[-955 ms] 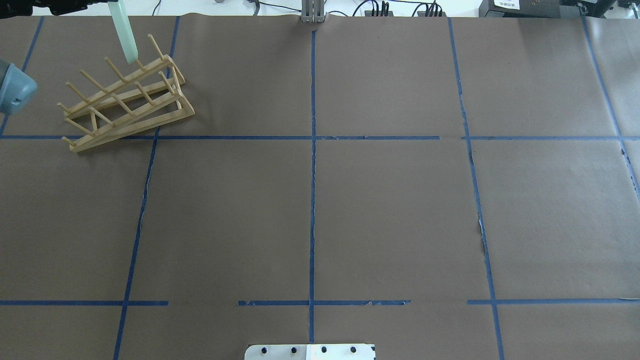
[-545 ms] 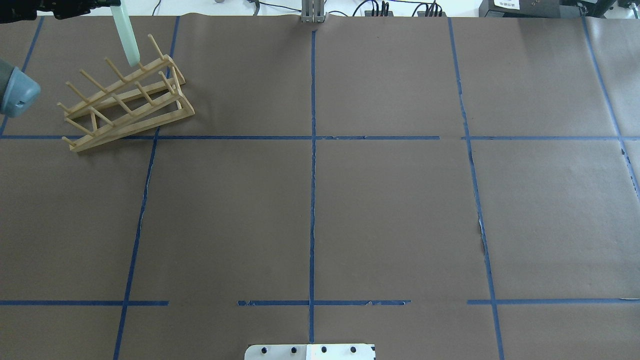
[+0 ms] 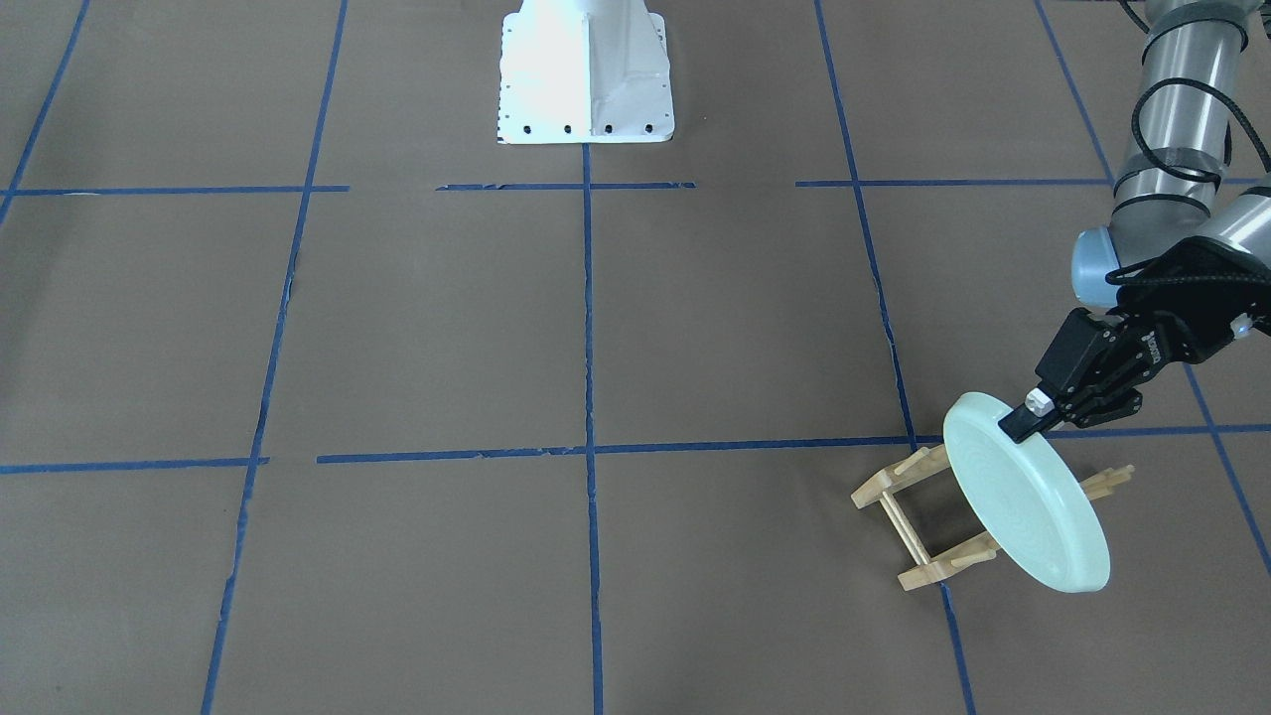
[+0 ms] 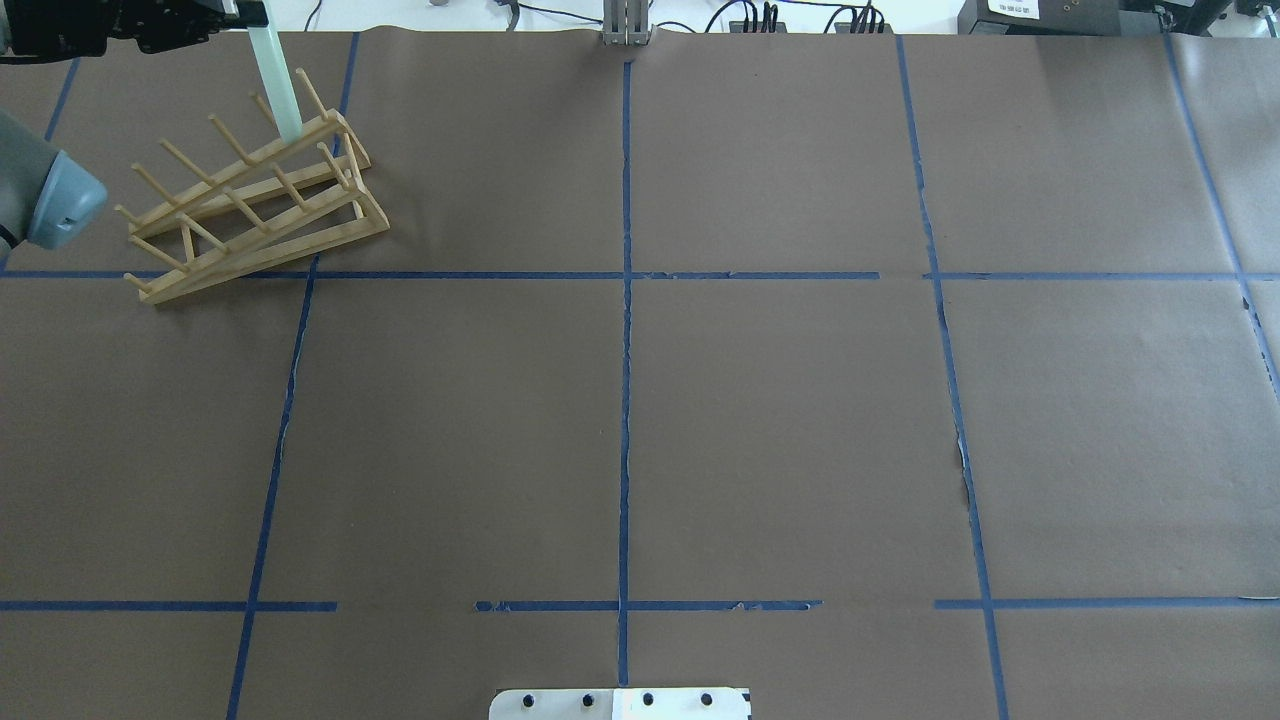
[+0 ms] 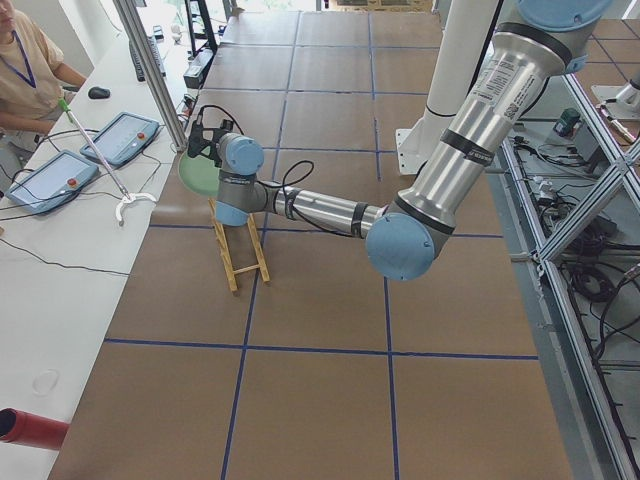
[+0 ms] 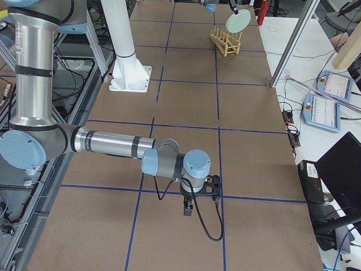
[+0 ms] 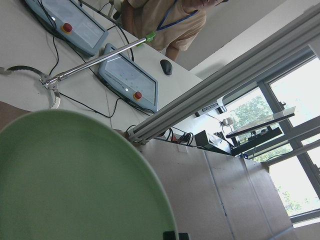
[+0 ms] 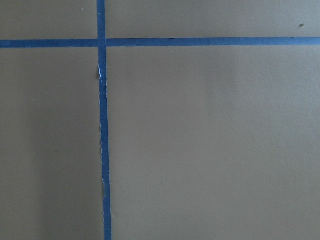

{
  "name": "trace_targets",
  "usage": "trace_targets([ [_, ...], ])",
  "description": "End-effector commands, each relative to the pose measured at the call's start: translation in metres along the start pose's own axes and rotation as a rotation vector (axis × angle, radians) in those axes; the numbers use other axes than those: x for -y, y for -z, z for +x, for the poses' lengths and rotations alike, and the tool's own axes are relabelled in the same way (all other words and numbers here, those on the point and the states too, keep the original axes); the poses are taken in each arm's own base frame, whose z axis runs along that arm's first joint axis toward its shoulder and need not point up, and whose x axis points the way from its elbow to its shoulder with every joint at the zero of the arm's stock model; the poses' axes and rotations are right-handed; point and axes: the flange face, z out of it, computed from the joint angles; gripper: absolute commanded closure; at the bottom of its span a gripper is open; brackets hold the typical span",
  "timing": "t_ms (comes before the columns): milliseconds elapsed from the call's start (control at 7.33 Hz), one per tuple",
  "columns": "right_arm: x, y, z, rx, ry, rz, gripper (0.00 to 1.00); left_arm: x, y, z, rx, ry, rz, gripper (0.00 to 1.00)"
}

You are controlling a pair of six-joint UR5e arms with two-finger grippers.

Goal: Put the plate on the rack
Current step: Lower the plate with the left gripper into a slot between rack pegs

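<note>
The pale mint-green plate (image 3: 1025, 501) stands on edge, tilted, over the light-wood rack (image 3: 918, 516). My left gripper (image 3: 1023, 417) is shut on the plate's upper rim. In the overhead view the plate (image 4: 278, 80) shows edge-on. Its lower edge is among the pegs at the far end of the rack (image 4: 250, 205). I cannot tell whether it rests on the rails. The lower left of the left wrist view is filled by the plate (image 7: 75, 180). My right gripper (image 6: 189, 204) hangs low over bare table, far from the rack. I cannot tell whether it is open or shut.
The rack sits at the table's far left corner, near the edge. Beyond that edge stands a white side table with teach pendants (image 5: 122, 137), a metal post (image 5: 150, 75) and a seated person (image 5: 28, 62). The robot's base plate (image 3: 584, 74) is at mid-table.
My left gripper has carried the plate to the right in the overhead view. Its lower edge has gone from beside the rack's far end to among the end pegs. The left elbow moved right too.
</note>
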Motion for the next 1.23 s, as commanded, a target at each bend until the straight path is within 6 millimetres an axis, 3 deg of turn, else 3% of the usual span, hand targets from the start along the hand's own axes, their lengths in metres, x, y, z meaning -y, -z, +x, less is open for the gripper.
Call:
trace_targets([
  [0, 0.000, 0.000, 0.000, 0.000, 0.000, 0.000, 0.00, -0.004, -0.006, -0.008, 0.012, 0.012, -0.007, 1.00],
  [545, 0.000, 0.000, 0.000, 0.000, 0.001, 0.001, 0.00, -0.022, -0.027, -0.014, 0.015, 0.026, -0.013, 1.00],
  [1091, 0.000, 0.000, 0.000, 0.000, 0.001, 0.001, 0.00, -0.028, -0.029, -0.025, 0.027, 0.035, -0.021, 1.00],
])
